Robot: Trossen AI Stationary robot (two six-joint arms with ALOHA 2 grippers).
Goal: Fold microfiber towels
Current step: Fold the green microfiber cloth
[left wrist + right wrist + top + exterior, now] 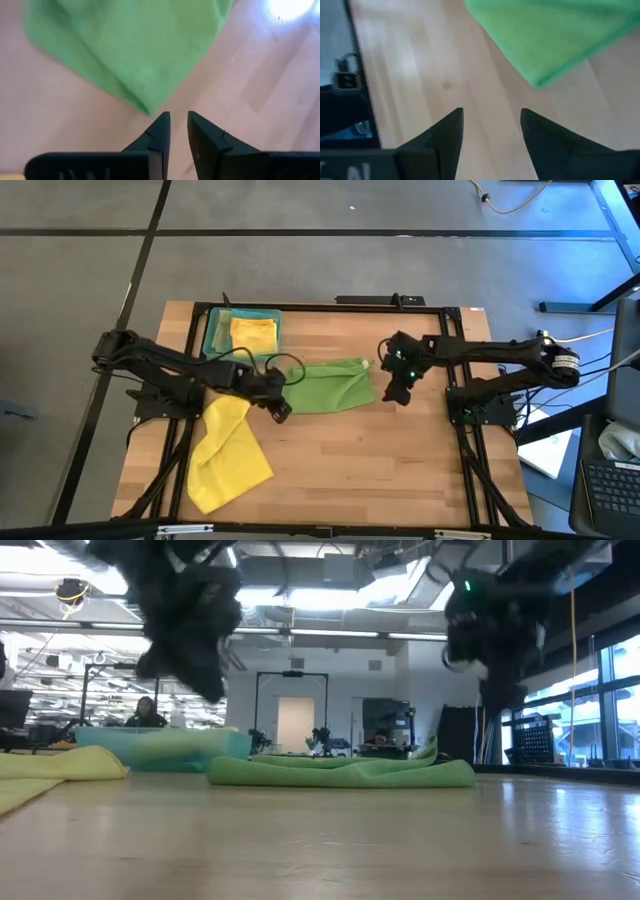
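On the left part of the tabletop [330, 470] a yellow towel [228, 453] lies unfolded and a little crumpled, its long axis running from under the left arm toward the front edge; I judge it waits for its turn. Behind it, at the back left, the teal tray [214, 333] holds another yellow towel [253, 334] that looks already folded, so the tray probably serves as the place for finished towels. The left end effector [281, 412] is just beside the left end of the green towel [330, 387], above the tabletop; in the left wrist view its fingers [159, 131] stand close together with only a narrow gap and nothing between them, and the towel's corner is just ahead of the tips. The green towel lies in the middle of the tabletop, folded into a long flat band; its long axis goes left to right, between the two arms, and in the low view it shows as a low doubled roll. This placing probably lets each arm take one end for the next fold. The right end effector [397, 393] hovers just beside the towel's right end, open and empty, its fingers [446, 134] well apart over bare wood, with the towel's edge near but not touched.
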